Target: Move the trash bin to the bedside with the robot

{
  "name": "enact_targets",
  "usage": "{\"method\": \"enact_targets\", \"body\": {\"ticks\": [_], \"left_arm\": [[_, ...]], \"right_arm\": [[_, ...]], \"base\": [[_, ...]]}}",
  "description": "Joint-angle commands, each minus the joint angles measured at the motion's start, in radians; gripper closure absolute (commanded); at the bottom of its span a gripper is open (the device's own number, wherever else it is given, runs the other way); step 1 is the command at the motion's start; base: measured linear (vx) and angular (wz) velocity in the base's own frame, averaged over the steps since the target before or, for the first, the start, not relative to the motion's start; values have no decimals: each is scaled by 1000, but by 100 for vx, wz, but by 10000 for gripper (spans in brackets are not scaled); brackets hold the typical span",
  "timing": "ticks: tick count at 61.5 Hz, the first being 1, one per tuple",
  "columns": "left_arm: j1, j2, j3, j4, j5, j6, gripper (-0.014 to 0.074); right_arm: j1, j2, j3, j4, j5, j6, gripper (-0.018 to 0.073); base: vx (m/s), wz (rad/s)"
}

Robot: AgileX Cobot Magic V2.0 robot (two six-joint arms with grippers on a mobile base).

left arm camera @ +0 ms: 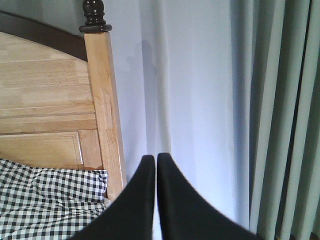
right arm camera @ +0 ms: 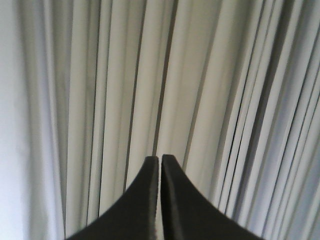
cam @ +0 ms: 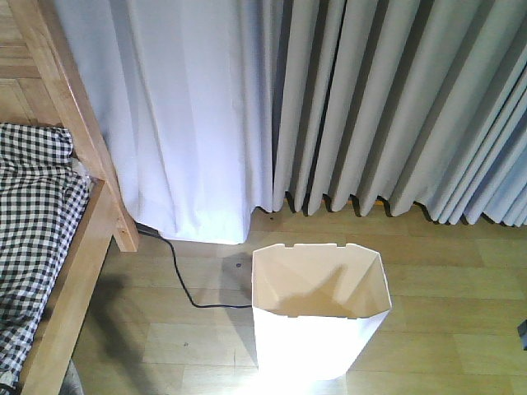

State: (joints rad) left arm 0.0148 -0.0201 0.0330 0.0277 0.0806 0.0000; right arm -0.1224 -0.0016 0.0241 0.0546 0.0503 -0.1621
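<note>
The trash bin (cam: 319, 317) stood upright on the wood floor (cam: 445, 329), right of the bed (cam: 78, 271), a gap between; a black cable (cam: 185, 284) snaked across that gap; curtains (cam: 370, 107) hung behind; left gripper (left arm camera: 155, 161) and right gripper (right arm camera: 160, 161) were both pinched together, holding nothing.

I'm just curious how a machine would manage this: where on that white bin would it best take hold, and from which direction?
Probably the rim of the trash bin, from above. It stands upright and open, so a thin top edge is exposed for pinching, while its faceted walls look too wide to span. Both the left gripper and right gripper are shut.
</note>
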Motion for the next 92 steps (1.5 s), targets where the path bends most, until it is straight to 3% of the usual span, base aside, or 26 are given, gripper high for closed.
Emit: {"method": "enact_targets", "body": {"ticks": [1,5,29,76,86,92], "left_arm": [[1,-7,12,-9,-75,-14,603],[1,-7,12,-9,-75,-14,603],[1,-7,12,-9,-75,-14,603],[1,-7,12,-9,-75,-14,603],[1,-7,12,-9,-75,-14,603],[1,-7,12,-9,-75,-14,603]], "right_arm": [[-7,2,5,-117,-94,96,568],[-7,2,5,-157,-91,135,568],[-7,2,5,-184,-82,241,568],[-4,2,5,-127,-44,237,568],[95,2,5,-131,-44,170,568],[106,2,5,-131,-44,162,568]], "base": [[0,0],[0,0],[0,0],[0,0],[0,0],[0,0]]}}
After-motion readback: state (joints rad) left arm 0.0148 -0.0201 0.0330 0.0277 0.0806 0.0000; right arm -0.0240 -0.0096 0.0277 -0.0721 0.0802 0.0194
